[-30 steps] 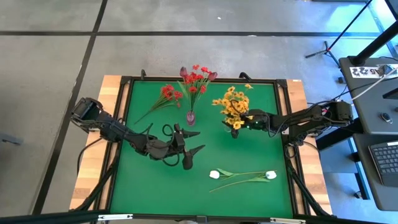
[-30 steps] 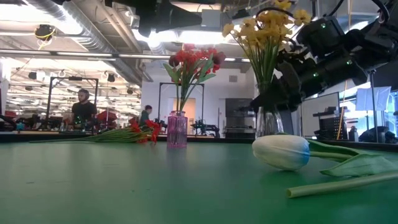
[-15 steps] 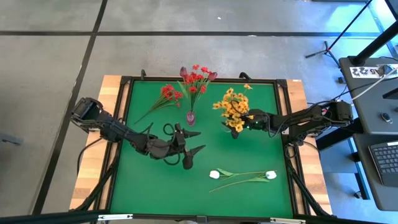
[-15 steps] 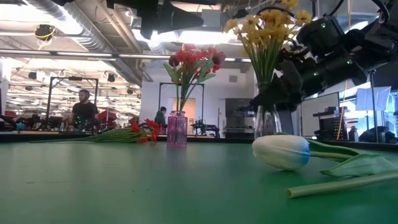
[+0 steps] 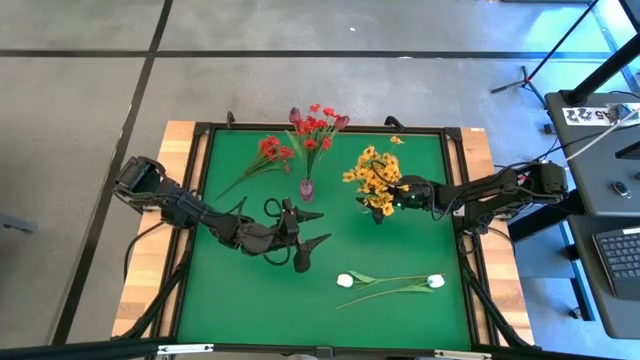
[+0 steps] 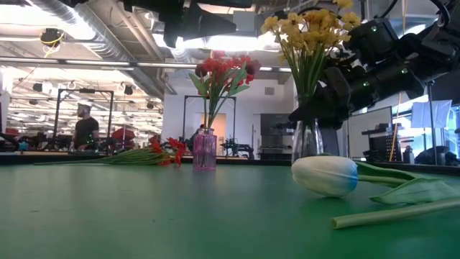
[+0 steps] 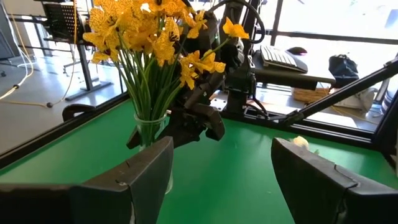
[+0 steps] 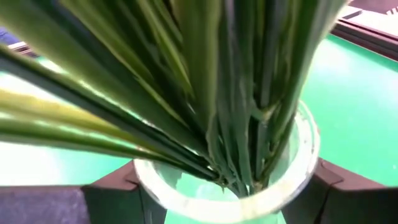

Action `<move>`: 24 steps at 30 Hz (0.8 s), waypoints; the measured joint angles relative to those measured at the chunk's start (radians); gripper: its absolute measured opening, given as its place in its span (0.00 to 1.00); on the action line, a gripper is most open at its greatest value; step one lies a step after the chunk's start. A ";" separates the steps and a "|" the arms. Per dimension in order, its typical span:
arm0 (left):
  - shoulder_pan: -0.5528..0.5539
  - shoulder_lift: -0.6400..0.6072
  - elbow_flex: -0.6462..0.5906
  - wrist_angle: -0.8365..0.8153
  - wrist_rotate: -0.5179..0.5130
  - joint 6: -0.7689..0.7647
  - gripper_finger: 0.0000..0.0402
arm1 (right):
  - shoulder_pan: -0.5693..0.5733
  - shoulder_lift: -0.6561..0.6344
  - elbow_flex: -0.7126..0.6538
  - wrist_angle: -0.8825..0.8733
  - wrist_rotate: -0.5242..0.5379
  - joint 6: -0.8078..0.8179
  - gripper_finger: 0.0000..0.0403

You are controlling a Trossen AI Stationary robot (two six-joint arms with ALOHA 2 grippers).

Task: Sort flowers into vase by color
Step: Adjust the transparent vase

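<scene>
Yellow-orange sprays [image 5: 375, 172] [image 6: 309, 25] stand in a clear vase [image 6: 307, 140] [image 7: 151, 134]. My right gripper [image 5: 385, 203] [image 6: 320, 101] reaches in from the table's right, open, with a finger on each side of the vase's rim [image 8: 292, 180]. Red sprays and maroon buds [image 5: 315, 128] stand in a pink vase [image 5: 306, 188] [image 6: 204, 151]. One red spray [image 5: 268, 152] [image 6: 154, 152] lies flat near the far left. Two white buds [image 5: 345, 281] [image 5: 435, 282] [image 6: 325, 175] lie on their sides near the front. My left gripper [image 5: 322, 228] [image 7: 221, 186] hovers open near the table's middle. My right gripper's fingers [image 8: 118, 186] stand level on either side of the clear vase at its rim, coming from the table's right, with the green stems [image 8: 236, 112] rising between them. Whether the fingers touch the glass, I cannot tell.
The green mat is framed by a dark rail [image 5: 200, 200]. Free mat lies at the near left [image 5: 240, 300]. The two vases stand close together at the far middle. A person [image 6: 85, 129] moves in the room beyond the table.
The yellow-orange sprays have shifted in the clear vase. Their heads have risen a little and stand more upright, drifting slightly toward the near edge. Both arms have stayed nearly in place.
</scene>
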 joint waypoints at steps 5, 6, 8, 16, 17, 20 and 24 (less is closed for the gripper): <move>0.000 0.000 0.000 -0.015 0.000 -0.017 0.66 | 0.000 -0.036 0.000 -0.010 0.000 -0.002 0.58; 0.000 0.000 0.000 -0.022 0.000 -0.018 0.66 | 0.000 -0.048 0.000 -0.011 -0.001 -0.002 0.58; 0.000 0.000 0.000 -0.028 0.000 -0.019 0.66 | 0.000 -0.074 0.000 -0.011 -0.009 -0.002 0.58; 0.000 0.000 0.000 -0.028 0.000 -0.022 0.66 | 0.000 -0.174 0.001 -0.118 -0.015 -0.002 0.71; 0.000 0.000 0.000 -0.028 0.000 -0.022 0.66 | 0.000 -0.186 0.001 -0.133 -0.015 -0.002 0.74; 0.000 0.000 0.000 -0.027 0.000 -0.022 0.66 | 0.000 -0.216 0.001 -0.166 -0.008 -0.001 0.82; 0.000 0.000 0.000 -0.027 0.000 -0.022 0.66 | 0.000 -0.264 0.001 -0.190 -0.007 0.000 0.89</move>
